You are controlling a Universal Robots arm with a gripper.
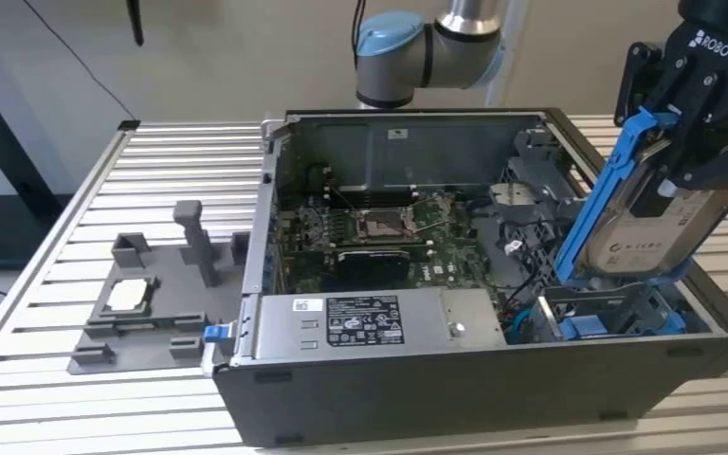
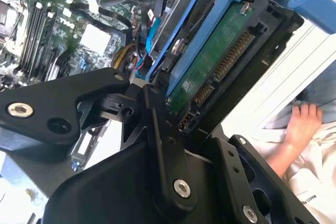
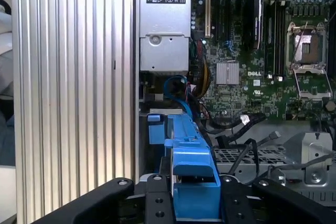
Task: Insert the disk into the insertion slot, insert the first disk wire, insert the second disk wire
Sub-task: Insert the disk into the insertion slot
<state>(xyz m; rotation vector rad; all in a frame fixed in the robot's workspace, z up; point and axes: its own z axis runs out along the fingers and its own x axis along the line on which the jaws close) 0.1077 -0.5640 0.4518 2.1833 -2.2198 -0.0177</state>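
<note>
Gripper (image 1: 689,166) closed on the disk (image 1: 643,242), held tilted just above the insertion slot (image 1: 607,311); disk not yet seated, both wire insertions judged outstanding

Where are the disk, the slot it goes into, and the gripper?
the disk (image 1: 648,239), exterior view, on its silver labelled face.
the insertion slot (image 1: 610,313), exterior view, on the cage's rim.
the gripper (image 1: 682,180), exterior view, between its fingertips, clamped on the disk.
</note>
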